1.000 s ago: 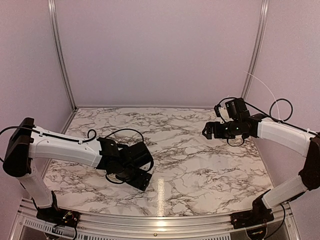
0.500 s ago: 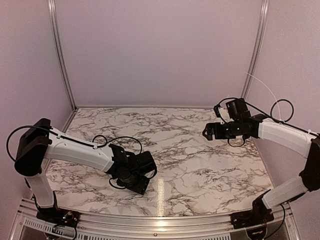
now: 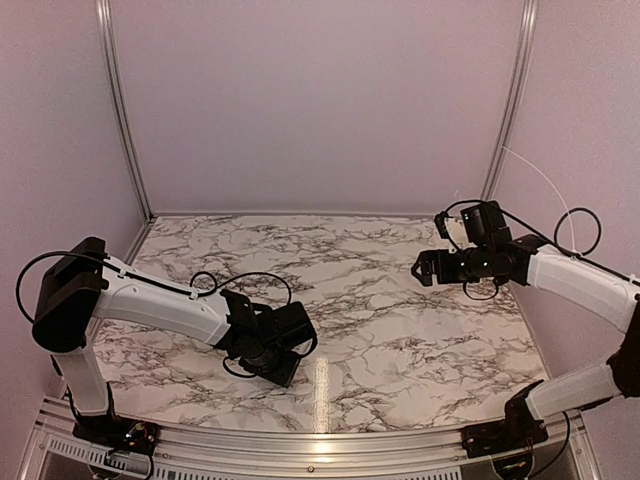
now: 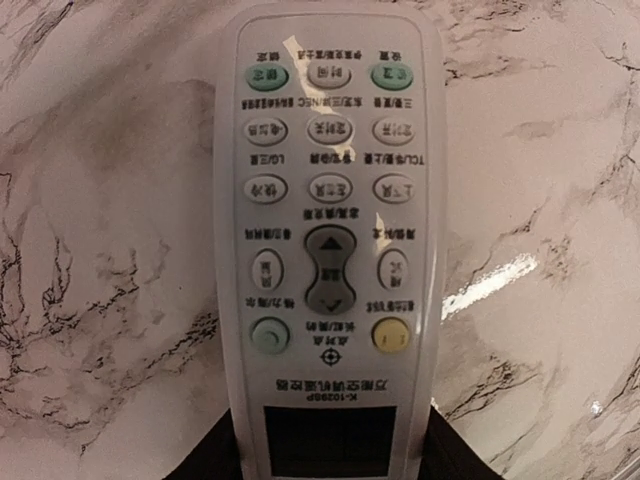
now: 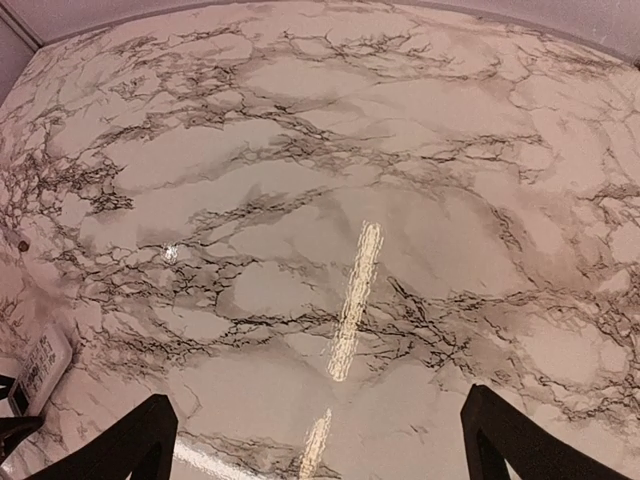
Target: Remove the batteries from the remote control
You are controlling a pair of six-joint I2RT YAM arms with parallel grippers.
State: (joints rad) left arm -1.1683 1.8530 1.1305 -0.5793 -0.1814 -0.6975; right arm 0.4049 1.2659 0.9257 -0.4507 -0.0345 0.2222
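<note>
Two dark fingers (image 4: 448, 462) of left gripper (image 4: 330, 425) pinch remote control (image 4: 328, 200) at its display end, buttons up, by tabletop (image 4: 100, 150) near edge; right gripper (image 5: 315, 400) spread. I'd grip squarely before flipping: batteries unseen.

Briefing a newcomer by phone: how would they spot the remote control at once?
On the marble-patterned table, look near left, under the left arm's black pincer. There lies the slim white rectangular plastic remote control, face up, its dark display end between the pincer's fingers. Rows of grey, green and yellow buttons mark it out.
</note>
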